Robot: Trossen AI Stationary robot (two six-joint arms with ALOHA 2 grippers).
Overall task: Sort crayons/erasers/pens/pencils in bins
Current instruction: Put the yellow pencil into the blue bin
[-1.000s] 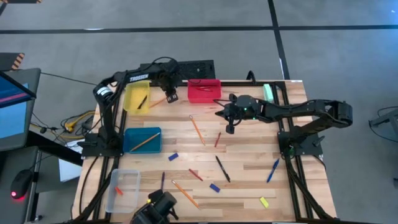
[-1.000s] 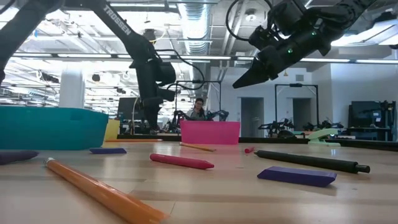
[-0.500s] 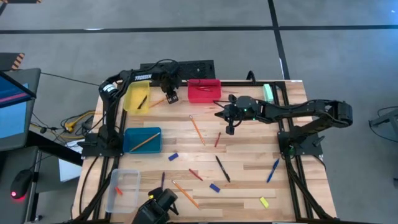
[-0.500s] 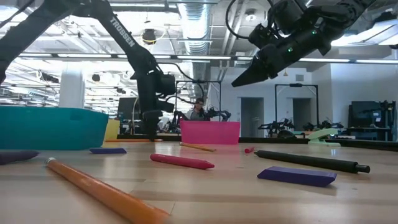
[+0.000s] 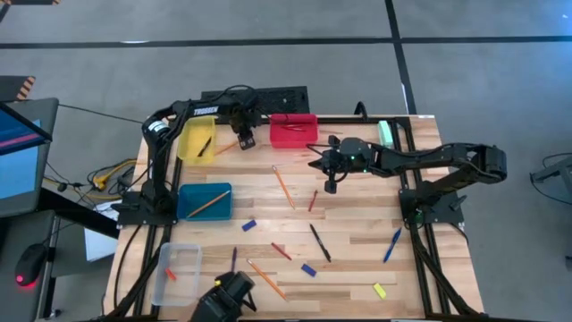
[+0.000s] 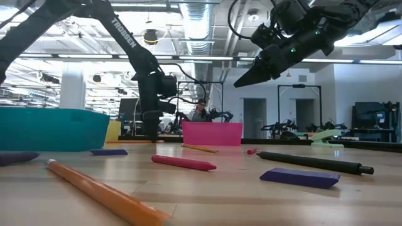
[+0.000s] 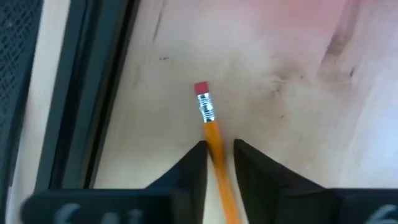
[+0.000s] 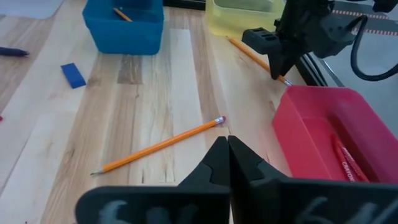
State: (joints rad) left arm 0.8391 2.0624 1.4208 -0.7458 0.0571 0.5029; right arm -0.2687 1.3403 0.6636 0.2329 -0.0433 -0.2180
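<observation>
One pencil (image 7: 210, 134) between left tool (image 7: 217, 155) fingers, lower end hidden, grip unclear

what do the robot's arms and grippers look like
Both arms are dark, near black, built of jointed tube segments. The left arm carries white TROSSEN lettering, with black cables looping near its wrist. The right arm shows a small green light near its wrist, and a cable loops above it in the low view. Each gripper has two flat, tapering black fingers.
</observation>
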